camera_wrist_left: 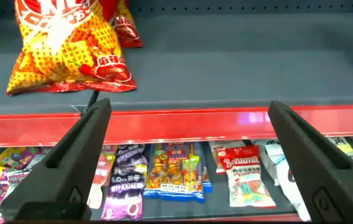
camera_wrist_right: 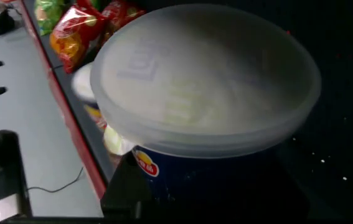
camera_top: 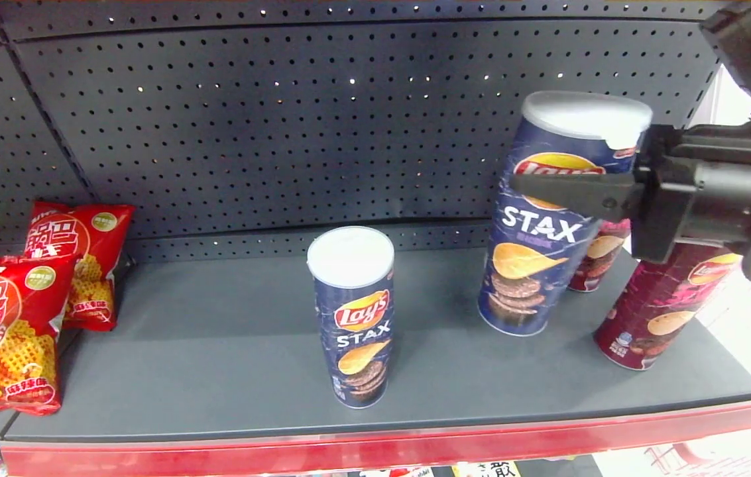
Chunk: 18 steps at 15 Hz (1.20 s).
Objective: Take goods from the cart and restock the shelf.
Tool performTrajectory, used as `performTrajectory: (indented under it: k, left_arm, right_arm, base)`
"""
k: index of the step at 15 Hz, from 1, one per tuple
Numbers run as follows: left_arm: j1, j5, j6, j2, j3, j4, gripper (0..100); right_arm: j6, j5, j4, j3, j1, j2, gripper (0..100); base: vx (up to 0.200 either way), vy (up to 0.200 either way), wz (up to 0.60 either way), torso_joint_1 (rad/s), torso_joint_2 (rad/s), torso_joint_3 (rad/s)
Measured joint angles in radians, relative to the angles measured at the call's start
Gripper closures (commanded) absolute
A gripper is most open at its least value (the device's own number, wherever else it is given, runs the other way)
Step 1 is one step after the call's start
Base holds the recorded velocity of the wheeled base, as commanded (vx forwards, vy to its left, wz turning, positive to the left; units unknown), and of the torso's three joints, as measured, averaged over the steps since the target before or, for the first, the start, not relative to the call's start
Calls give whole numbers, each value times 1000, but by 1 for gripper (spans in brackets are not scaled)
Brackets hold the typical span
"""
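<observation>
- The right claw pinches a dark blue cardboard crisp tube just under its frosted plastic lid, with one black finger crossing the printed front.
- The held tube leans slightly at the right of the matte grey metal shelf board. Whether its base touches the board cannot be told.
- A glossy maroon tube tilts just beside it on the right, and a second maroon tube sits partly hidden behind.
- A matching blue tube stands upright mid-shelf, well apart from the held one.
- Crinkled red foil snack bags slump at the far left, near the dark perforated back panel.
- The left claw hangs spread wide and empty before the shelf's shiny red front strip.
- Restocking looks partly done, with one blue tube placed and another close to release. The bare board between the tubes and the bags suggests more goods are to come.
</observation>
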Motion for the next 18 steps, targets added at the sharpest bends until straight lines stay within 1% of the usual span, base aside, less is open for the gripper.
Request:
performTrajectory:
  k: [3, 6, 9, 11, 13, 15, 18]
  left_arm:
    - [1, 0, 0, 0, 0, 0, 0]
    - [0, 0, 0, 0, 0, 0, 0]
    - [0, 0, 0, 0, 0, 0, 0]
    - [0, 0, 0, 0, 0, 0, 0]
    - [0, 0, 0, 0, 0, 0, 0]
    - [1, 0, 0, 0, 0, 0, 0]
    - [0, 0, 0, 0, 0, 0, 0]
  right_arm:
    - [6, -59, -21, -99, 14, 124, 100]
    - [10, -68, -84, -183, 21, 266, 100]
    - [4, -52, -105, -297, 19, 410, 100]
    - [-3, 35, -106, -384, 17, 497, 100]
    - [-15, 168, -106, -476, 22, 579, 100]
    - [-18, 273, -104, -551, 37, 646, 100]
    - [-30, 367, -102, -578, 58, 694, 100]
  base:
    - [0, 0, 0, 0, 0, 0]
    - [0, 0, 0, 0, 0, 0]
    - [0, 0, 0, 0, 0, 0]
    - [0, 0, 0, 0, 0, 0]
    - [0, 0, 0, 0, 0, 0]
    - [0, 0, 0, 0, 0, 0]
    - [0, 0, 0, 0, 0, 0]
